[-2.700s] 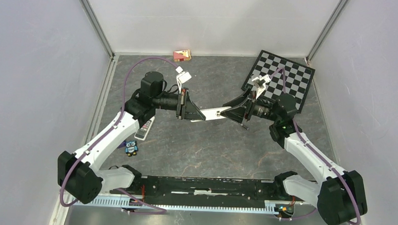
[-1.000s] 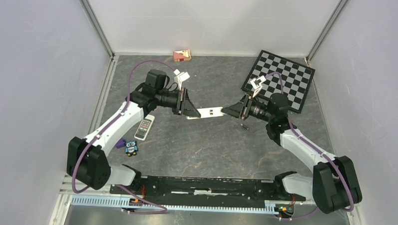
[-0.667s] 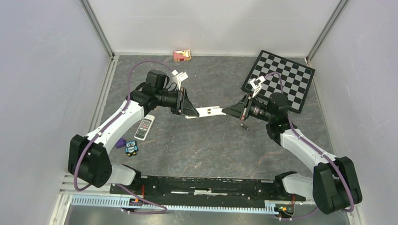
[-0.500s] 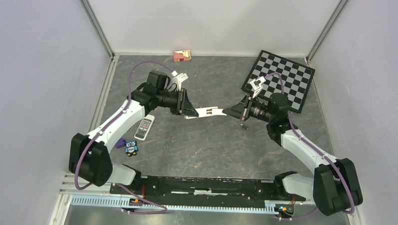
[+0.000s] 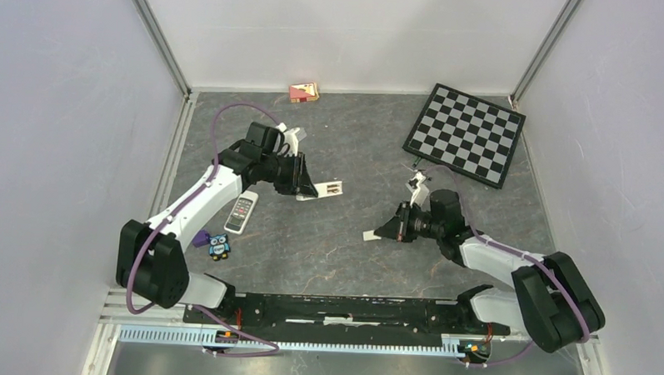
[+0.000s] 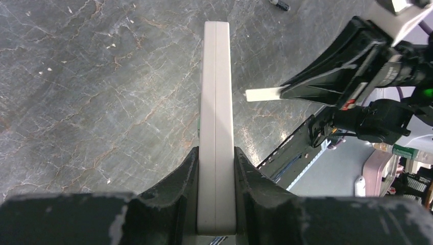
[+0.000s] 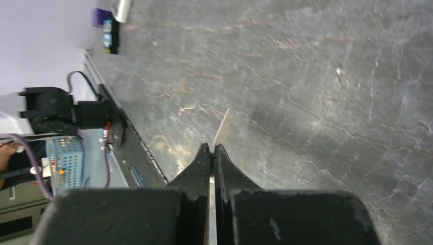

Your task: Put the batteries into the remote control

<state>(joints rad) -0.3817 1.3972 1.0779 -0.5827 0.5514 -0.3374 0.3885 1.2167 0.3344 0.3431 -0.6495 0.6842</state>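
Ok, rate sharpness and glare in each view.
Top external: sharp, evenly lit. Left wrist: white remote and table crisp, left hand dark and soft. Right wrist: table smeared, pale sheen beside the thin white strip in the right hand.

Soft, even light falls from above in the overhead view; the grey surface [image 5: 343,255] is bright and sharp, with only faint, short shadows. In the left wrist view the left claw [image 6: 216,153] at the bottom is dark and soft, and a pale sheen lies on the surface beside it. The right wrist view is smeared across the table; the right claw [image 7: 212,150] is black, its fingertips clearly outlined.
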